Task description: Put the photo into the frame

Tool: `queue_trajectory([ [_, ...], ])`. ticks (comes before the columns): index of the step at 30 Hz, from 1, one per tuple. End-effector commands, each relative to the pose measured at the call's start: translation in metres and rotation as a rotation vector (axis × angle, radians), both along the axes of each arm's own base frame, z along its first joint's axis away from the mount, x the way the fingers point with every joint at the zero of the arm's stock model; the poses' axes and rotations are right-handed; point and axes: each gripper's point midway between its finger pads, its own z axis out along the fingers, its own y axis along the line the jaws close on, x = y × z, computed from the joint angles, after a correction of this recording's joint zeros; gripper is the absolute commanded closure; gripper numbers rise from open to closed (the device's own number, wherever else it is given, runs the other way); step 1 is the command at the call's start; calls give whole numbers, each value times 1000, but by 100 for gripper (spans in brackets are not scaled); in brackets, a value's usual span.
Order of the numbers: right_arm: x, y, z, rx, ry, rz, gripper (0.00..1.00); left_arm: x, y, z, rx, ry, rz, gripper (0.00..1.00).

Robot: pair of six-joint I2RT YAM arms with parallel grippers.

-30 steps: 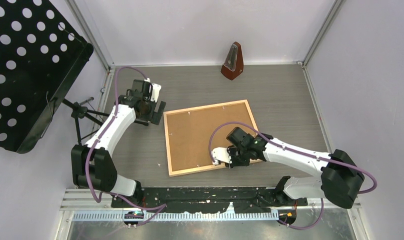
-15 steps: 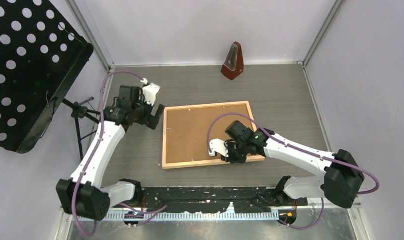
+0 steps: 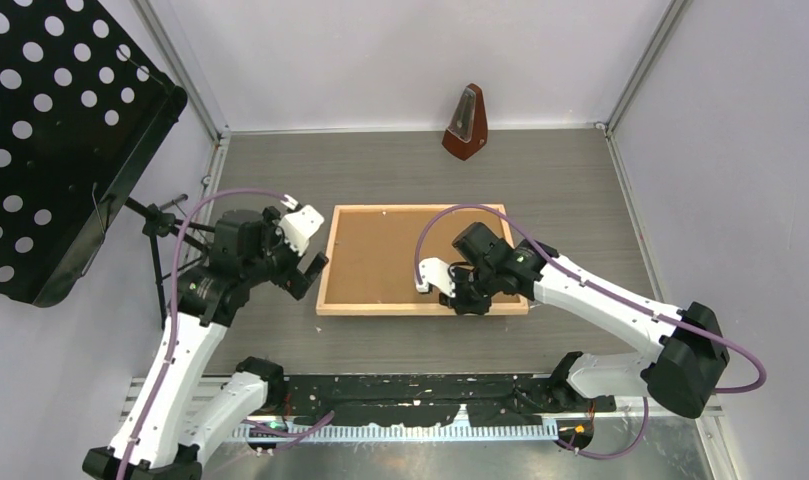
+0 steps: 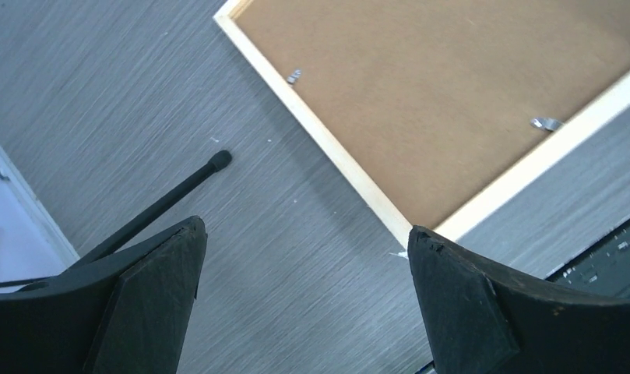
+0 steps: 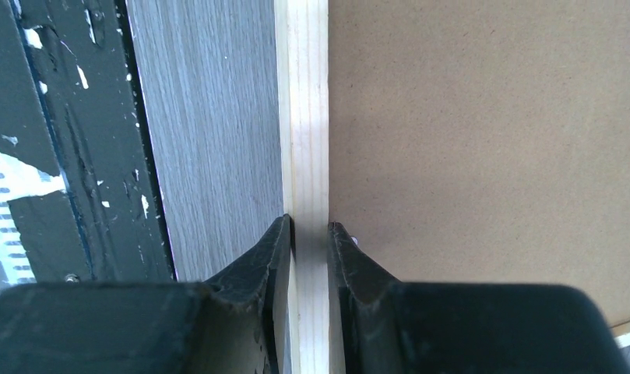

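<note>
Frame (image 3: 410, 208) back-up, near side lifted off table (image 3: 580, 180), brown backing board (image 3: 410, 255) seated inside. Near rail pinched by right gripper (image 5: 310, 226). Left gripper (image 4: 304, 234) spread wide, empty, above near-left corner. Photo not seen. Rail best gripped squarely; frame to be lifted, untwisted.

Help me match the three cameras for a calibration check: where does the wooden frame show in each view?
Top external: the frame is tilted at picture centre.
Left wrist: the frame fills the upper right, one corner low.
Right wrist: a frame rail runs vertically at centre, pinched by the right gripper.
Shared landmark: the brown backing board inside the frame.
</note>
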Motion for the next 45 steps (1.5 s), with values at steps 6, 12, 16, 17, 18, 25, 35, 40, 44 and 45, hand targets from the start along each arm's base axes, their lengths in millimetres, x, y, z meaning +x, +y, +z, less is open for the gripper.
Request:
queue_trajectory([
  [6,17,16,50,107,-69,-37,94,-20,-26,1,60,-67,-206,0],
  [12,16,15,52,99,-49,-44,94,-23,-49,-13,128,-72,-314,0],
  [16,18,16,51,103,-32,-55,94,-32,-69,-27,142,-38,-394,0],
  [17,18,16,50,103,-23,-55,94,-34,-74,-30,146,-34,-411,0],
  [18,19,16,50,105,-19,-60,94,-35,-78,-33,153,-31,-424,0],
  [25,23,19,55,128,21,-77,94,-26,-90,-53,208,-87,-427,0],
  [35,28,17,67,158,52,-111,94,-2,-99,-60,221,-277,-419,0],
  [40,30,16,70,172,65,-120,94,6,-109,-62,243,-316,-438,2],
  [44,30,16,72,179,78,-122,94,11,-122,-61,272,-352,-456,4],
  [45,30,16,72,181,84,-122,94,12,-124,-61,282,-360,-462,4],
])
